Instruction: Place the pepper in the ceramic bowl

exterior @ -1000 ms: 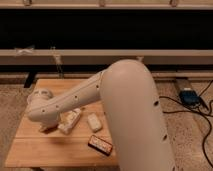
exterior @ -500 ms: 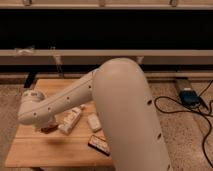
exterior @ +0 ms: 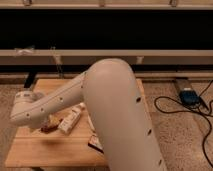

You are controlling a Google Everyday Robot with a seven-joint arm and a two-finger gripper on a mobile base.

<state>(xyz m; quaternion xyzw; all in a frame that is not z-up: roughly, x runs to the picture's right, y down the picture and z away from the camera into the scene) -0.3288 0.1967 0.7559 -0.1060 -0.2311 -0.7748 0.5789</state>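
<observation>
My arm sweeps from the lower right across the wooden table [exterior: 35,150] to its left side. The gripper [exterior: 44,125] hangs under the pale wrist [exterior: 25,107], low over the tabletop and largely hidden by the wrist. Right beside it lies a small dark reddish thing [exterior: 51,123] that looks like the pepper; I cannot tell whether they touch. The ceramic bowl is hidden, presumably behind the arm.
A white bottle with a label [exterior: 71,119] lies on the table just right of the gripper. A dark rectangular box [exterior: 95,144] sits near the front edge, half covered by the arm. Cables and a blue device [exterior: 189,96] lie on the floor at right.
The wrist has swung left over the table's left side. The big arm link has swung left and now covers more of the table.
</observation>
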